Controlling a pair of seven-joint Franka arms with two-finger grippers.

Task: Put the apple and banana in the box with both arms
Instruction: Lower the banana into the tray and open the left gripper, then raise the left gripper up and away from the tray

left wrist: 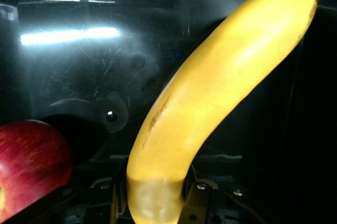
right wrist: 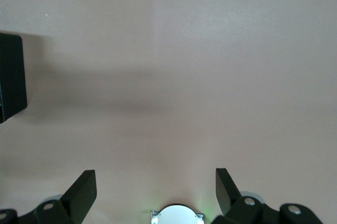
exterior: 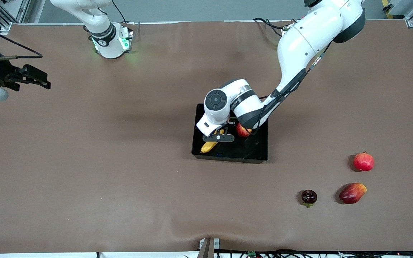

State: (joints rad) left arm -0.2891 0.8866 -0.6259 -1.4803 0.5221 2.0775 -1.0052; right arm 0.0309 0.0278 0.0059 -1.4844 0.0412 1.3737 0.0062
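A: Item one, left gripper (exterior: 218, 138)?
B: You have it clamped on the banana (exterior: 209, 145), low inside the box (exterior: 260, 152), apple (exterior: 242, 130) beside it.
A: Right gripper (right wrist: 156, 190)?
B: Spread, empty, waiting over bare table (right wrist: 184, 50).

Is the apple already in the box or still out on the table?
In. The apple lies inside the black box, beside the banana that the left gripper grips over the box.
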